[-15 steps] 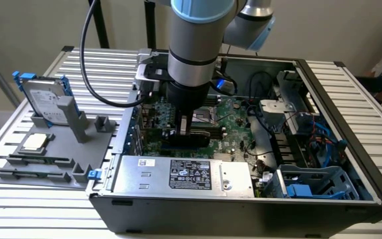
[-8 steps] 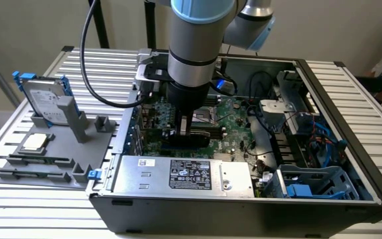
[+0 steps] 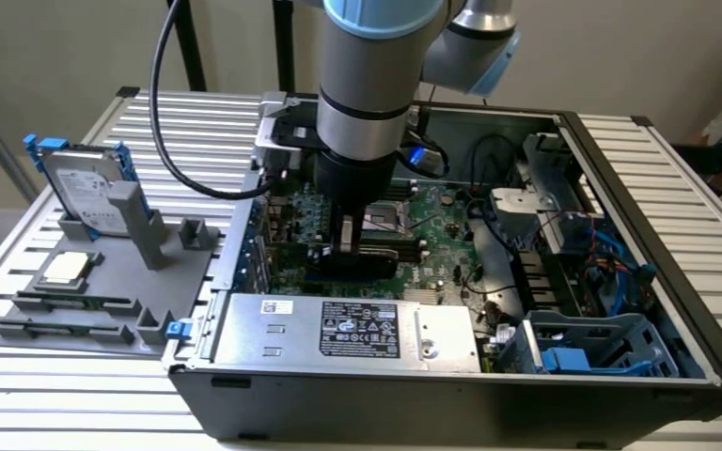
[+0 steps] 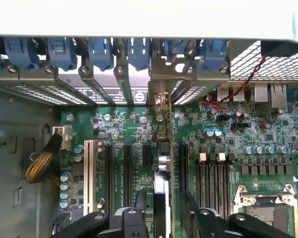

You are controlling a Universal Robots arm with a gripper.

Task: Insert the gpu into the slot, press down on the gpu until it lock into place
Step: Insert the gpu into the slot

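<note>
The arm comes down from the top centre of the exterior view into an open computer case (image 3: 662, 310) that lies on its side on a slatted metal surface (image 3: 60, 413). Its tool (image 3: 351, 249) hangs low over the green motherboard (image 3: 443, 221), in the middle of the frame.

The gpu (image 3: 349, 266) sits directly under the tool, standing on edge in the row of expansion slots, a thin dark card with the tool's fingers on either side of its upper edge. In the wrist view the gpu (image 4: 160, 168) appears edge-on, running from the rear bracket near the middle of the frame down to the lower centre, where it passes between the two black fingers (image 4: 196, 218). The jaws stand part open, with the card in the gap between them; whether either finger actually touches the card cannot be told.

At the bottom centre of the exterior view lies the silver labelled power supply (image 3: 349, 329) (just below the tool in the frame). A drive cage (image 3: 587, 348) with blue tabs fills the lower right corner of the case. At the left of the frame, outside the case, a grey parts tray (image 3: 98, 291) holds a hard drive with blue clips (image 3: 79, 183) standing upright and a processor chip (image 3: 67, 268) lying flat.
</note>
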